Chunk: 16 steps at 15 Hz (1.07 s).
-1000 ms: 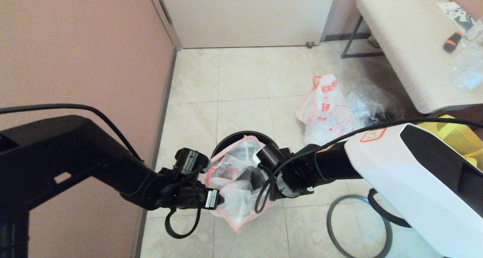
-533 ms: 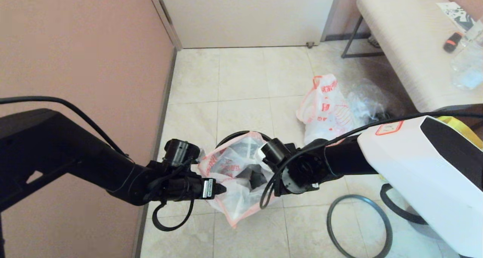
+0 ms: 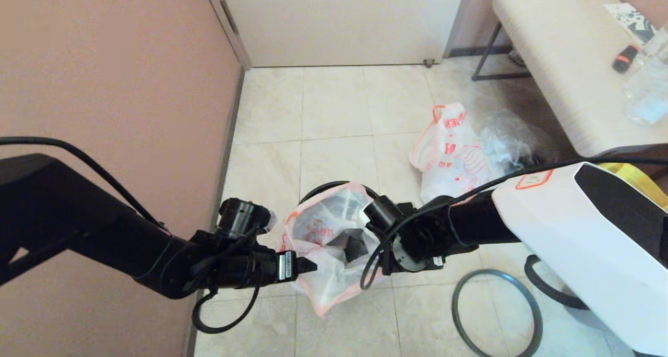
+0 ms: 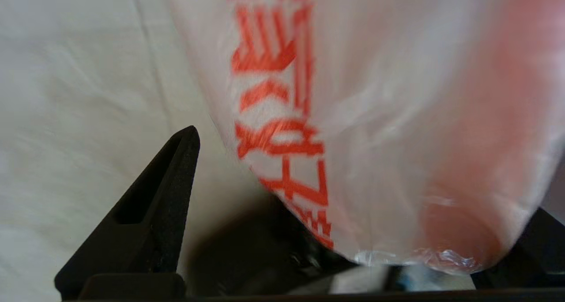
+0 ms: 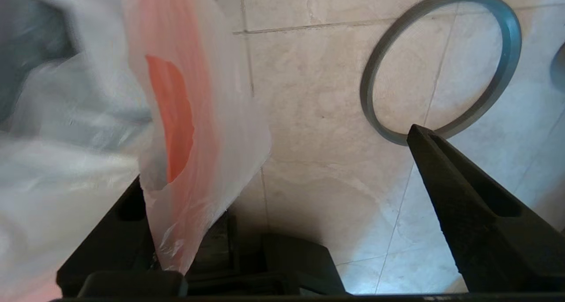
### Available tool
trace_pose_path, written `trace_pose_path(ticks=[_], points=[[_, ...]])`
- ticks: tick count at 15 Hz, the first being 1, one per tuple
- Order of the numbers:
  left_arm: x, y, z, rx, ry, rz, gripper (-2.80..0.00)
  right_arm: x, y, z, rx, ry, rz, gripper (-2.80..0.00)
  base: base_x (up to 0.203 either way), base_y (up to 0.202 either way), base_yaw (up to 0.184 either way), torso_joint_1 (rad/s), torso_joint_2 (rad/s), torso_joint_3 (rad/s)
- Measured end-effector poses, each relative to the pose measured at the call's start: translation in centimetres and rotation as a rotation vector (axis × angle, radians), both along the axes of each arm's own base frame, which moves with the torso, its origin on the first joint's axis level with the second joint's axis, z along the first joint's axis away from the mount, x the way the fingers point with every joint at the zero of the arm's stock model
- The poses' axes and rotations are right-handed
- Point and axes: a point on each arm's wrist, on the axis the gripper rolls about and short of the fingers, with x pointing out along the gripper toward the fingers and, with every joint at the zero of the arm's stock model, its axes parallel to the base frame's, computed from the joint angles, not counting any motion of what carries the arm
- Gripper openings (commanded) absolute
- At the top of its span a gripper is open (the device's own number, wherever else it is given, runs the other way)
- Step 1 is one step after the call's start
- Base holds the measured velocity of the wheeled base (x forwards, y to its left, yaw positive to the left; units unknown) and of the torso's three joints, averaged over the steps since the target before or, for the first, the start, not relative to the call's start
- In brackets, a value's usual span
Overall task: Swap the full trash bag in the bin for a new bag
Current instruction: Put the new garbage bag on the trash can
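Note:
The new bag (image 3: 323, 278), thin and white with a pink band at its mouth, hangs spread between my two grippers above the bin (image 3: 323, 186), whose black rim shows just behind it. My left gripper (image 3: 305, 265) is open, and the bag (image 4: 375, 94) drapes over one finger while the other finger (image 4: 150, 213) stays bare. My right gripper (image 3: 355, 245) is open too, with one finger under the bag's edge (image 5: 198, 116) and the other finger (image 5: 463, 205) free. The full trash bag (image 3: 449, 148) stands on the floor to the far right of the bin.
The bin's grey ring (image 3: 496, 272) lies on the tiles near right, also in the right wrist view (image 5: 367, 90). A clear bag (image 3: 509, 138) sits to the right of the full bag, with a yellow tote (image 3: 626, 171) beside a bench (image 3: 563, 59). A pink wall (image 3: 104, 85) runs along the left.
Both wrists have drifted slightly apart, the left arm rising higher, and the bag's mouth is stretched a little wider over the bin.

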Motion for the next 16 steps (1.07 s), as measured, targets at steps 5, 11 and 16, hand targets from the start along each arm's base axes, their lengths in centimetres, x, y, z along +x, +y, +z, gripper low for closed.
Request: trace_pose_path(ticks=[5, 11, 16], points=[[-0.1, 2.7, 1.6, -0.216, 0.055, -0.018, 0.0, 1.3, 0.3, -2.1, -0.015, 0.01, -0.01, 0.0, 0.0, 0.0, 0.0, 0.0, 0.0, 0.0], [0.0, 5.7, 2.2, -0.354, 0.168, -0.02, 0.0, 2.5, -0.2, -4.1, -0.073, 0.025, -0.021, 0.0, 0.0, 0.0, 0.0, 0.0, 0.0, 0.0], [0.4, 9.1, 3.5, -0.523, 0.243, -0.007, 0.0, 2.8, -0.2, -4.1, -0.093, 0.013, -0.019, 0.0, 0.0, 0.0, 0.0, 0.0, 0.0, 0.0]])
